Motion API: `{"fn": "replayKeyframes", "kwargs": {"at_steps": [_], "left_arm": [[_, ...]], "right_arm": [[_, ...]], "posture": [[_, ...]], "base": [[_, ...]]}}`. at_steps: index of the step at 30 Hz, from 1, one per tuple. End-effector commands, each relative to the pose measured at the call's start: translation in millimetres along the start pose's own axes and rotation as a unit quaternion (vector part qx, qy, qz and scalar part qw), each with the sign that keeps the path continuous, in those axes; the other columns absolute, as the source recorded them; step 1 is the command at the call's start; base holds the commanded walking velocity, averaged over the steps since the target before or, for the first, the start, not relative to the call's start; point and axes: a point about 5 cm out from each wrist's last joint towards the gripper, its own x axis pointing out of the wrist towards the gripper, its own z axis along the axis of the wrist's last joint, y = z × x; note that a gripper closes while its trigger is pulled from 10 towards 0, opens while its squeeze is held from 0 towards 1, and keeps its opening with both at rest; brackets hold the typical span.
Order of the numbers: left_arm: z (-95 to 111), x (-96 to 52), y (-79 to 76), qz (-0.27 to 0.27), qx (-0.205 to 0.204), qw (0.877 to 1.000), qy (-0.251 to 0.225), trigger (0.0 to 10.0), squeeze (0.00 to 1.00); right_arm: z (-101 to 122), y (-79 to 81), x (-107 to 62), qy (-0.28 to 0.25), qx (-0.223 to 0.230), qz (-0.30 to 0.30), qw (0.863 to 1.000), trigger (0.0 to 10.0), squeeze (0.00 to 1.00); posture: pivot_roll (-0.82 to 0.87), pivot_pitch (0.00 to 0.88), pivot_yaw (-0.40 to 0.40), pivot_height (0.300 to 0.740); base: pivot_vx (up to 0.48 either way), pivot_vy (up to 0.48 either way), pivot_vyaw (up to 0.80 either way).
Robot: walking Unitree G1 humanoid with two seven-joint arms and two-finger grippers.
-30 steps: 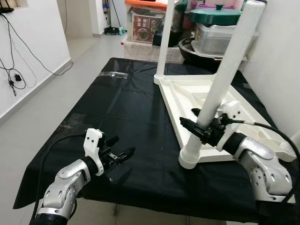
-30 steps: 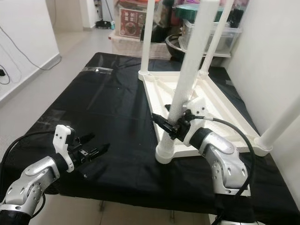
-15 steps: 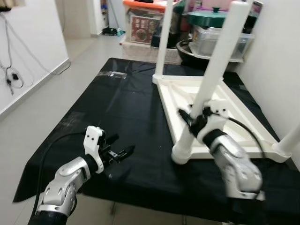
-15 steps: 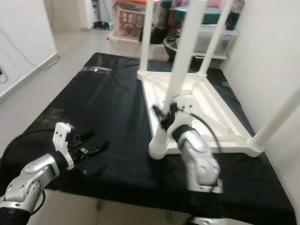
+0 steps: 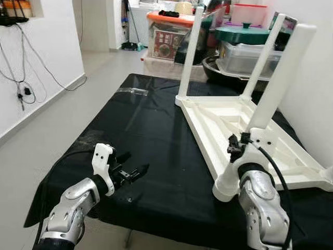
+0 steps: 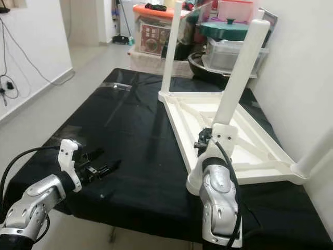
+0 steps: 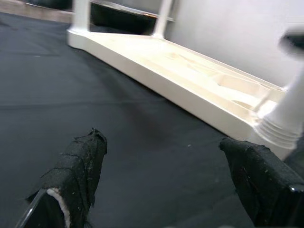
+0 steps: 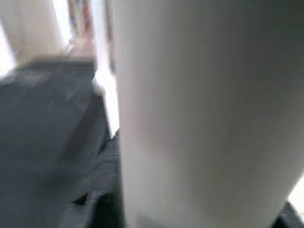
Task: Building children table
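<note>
Left eye view: an upturned white children table lies top-down on a table draped in black cloth, its white legs pointing up. The right gripper is at the near leg, close above the leg's base; whether its jaws are clamped on the leg cannot be told from here. The left gripper hovers low over the cloth near the front edge, well apart from the children table, jaws spread with nothing between them. Behind the table stand stacked plastic storage bins; one clear bin carries a green lid, another an orange lid, and their contents cannot be made out. Cables hang down the white wall beside a pale tiled floor.

Right eye view: the same scene, with the right arm upright in front of the near leg.

Left wrist view: two black cloth-wrapped fingers stand wide apart above the black cloth, the frame of the children table lying beyond.

Right wrist view: the near leg looms blurred and white, very close, dark cloth behind.
</note>
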Motion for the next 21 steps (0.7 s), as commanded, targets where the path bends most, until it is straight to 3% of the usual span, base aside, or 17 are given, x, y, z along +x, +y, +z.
{"fn": "replayKeyframes", "kwargs": {"at_steps": [1, 2, 3, 4, 5, 6, 7, 9, 10, 11, 12, 13, 15, 16, 17, 18, 21], "left_arm": [[-1, 3.2, -2.0, -0.003, 0.003, 1.000, 0.003, 10.0, 0.00], [0, 3.5, -1.4, -0.003, 0.003, 1.000, 0.001, 10.0, 0.00], [0, 3.5, -1.4, -0.003, 0.003, 1.000, 0.001, 10.0, 0.00], [1, 3.3, -0.2, -0.003, 0.004, 1.000, 0.000, 10.0, 0.00], [1, 3.3, -0.2, -0.003, 0.004, 1.000, 0.000, 10.0, 0.00], [1, 2.7, 0.5, -0.002, 0.005, 1.000, 0.001, 10.0, 0.00], [1, 2.3, 1.0, -0.001, 0.006, 1.000, 0.001, 10.0, 0.00], [1, 2.3, 1.0, -0.001, 0.006, 1.000, 0.001, 10.0, 0.00], [0, 2.2, 1.1, 0.000, 0.006, 1.000, 0.001, 10.0, 0.00], [0, 2.2, 1.1, 0.000, 0.006, 1.000, 0.001, 10.0, 0.00], [1, 2.2, 1.1, 0.001, 0.007, 1.000, 0.001, 10.0, 0.00], [1, 2.2, 1.1, 0.001, 0.007, 1.000, 0.001, 10.0, 0.00], [0, 2.0, 0.6, 0.003, 0.008, 1.000, 0.000, 10.0, 0.00], [0, 2.0, 0.6, 0.003, 0.008, 1.000, 0.000, 10.0, 0.00], [0, 1.8, 0.5, 0.004, 0.008, 1.000, 0.000, 10.0, 0.00], [0, 1.0, 0.0, 0.005, 0.008, 1.000, 0.000, 10.0, 0.00], [0, -1.2, -0.2, 0.007, 0.008, 1.000, 0.000, 10.0, 0.00]], "right_arm": [[-9, 1.9, 4.1, 0.029, 0.009, 0.022, 0.999, 10.0, 1.00], [7, 4.8, 12.0, 0.004, 0.028, 0.101, 0.994, 10.0, 0.99], [7, 4.8, 12.0, 0.004, 0.028, 0.101, 0.994, 10.0, 0.99], [21, 6.4, 15.4, -0.020, 0.040, 0.162, 0.986, 10.0, 0.29], [21, 6.4, 15.4, -0.020, 0.040, 0.162, 0.986, 10.0, 0.29], [38, 4.6, 15.8, -0.063, 0.022, 0.240, 0.969, 10.0, 0.00], [48, 3.6, 13.4, -0.088, 0.009, 0.300, 0.950, 10.0, 0.00], [48, 3.6, 13.4, -0.088, 0.009, 0.300, 0.950, 10.0, 0.00], [51, 3.1, 11.7, -0.095, -0.006, 0.348, 0.933, 10.0, 0.00], [51, 3.1, 11.7, -0.095, -0.006, 0.348, 0.933, 10.0, 0.00], [48, 7.4, 8.0, -0.089, -0.022, 0.409, 0.908, 10.0, 0.00], [48, 7.4, 8.0, -0.089, -0.022, 0.409, 0.908, 10.0, 0.00], [36, 19.8, -1.8, -0.066, -0.031, 0.492, 0.867, 9.8, 0.00], [36, 19.8, -1.8, -0.066, -0.031, 0.492, 0.867, 9.8, 0.00], [32, 24.8, -5.9, -0.060, -0.033, 0.516, 0.854, 7.7, 0.00], [26, 29.8, -10.1, -0.050, -0.030, 0.531, 0.845, 0.0, 0.00], [17, 35.0, -17.4, -0.035, -0.021, 0.556, 0.831, 0.0, 0.00]], "posture": [[0.08, 0.000, -0.078, 0.740], [0.08, 0.000, -0.081, 0.740], [0.08, 0.000, -0.081, 0.740], [0.08, 0.000, -0.083, 0.740], [0.08, 0.000, -0.083, 0.740], [0.09, 0.000, -0.086, 0.740], [0.09, 0.000, -0.086, 0.740], [0.09, 0.000, -0.086, 0.740], [0.10, 0.000, -0.093, 0.740], [0.10, 0.000, -0.093, 0.740], [0.11, 0.000, -0.098, 0.740], [0.11, 0.000, -0.098, 0.740], [0.12, 0.000, -0.105, 0.740], [0.12, 0.000, -0.105, 0.740], [0.12, 0.000, -0.105, 0.740], [0.13, 0.000, -0.106, 0.740], [0.13, 0.000, -0.108, 0.740]], "base": [[0.000, 0.000, 0.00], [0.000, 0.000, 0.00], [0.000, 0.000, 0.00], [0.000, 0.000, 0.00], [0.000, 0.000, 0.00], [0.000, 0.000, 0.00], [0.000, 0.000, 0.00], [0.000, 0.000, 0.00], [0.000, 0.000, 0.00], [0.000, 0.000, 0.00], [0.000, 0.000, 0.00], [0.000, 0.000, 0.00], [0.000, 0.000, 0.00], [0.000, 0.000, 0.00], [0.000, 0.000, 0.00], [0.000, 0.000, 0.00], [0.000, 0.000, 0.00]]}}
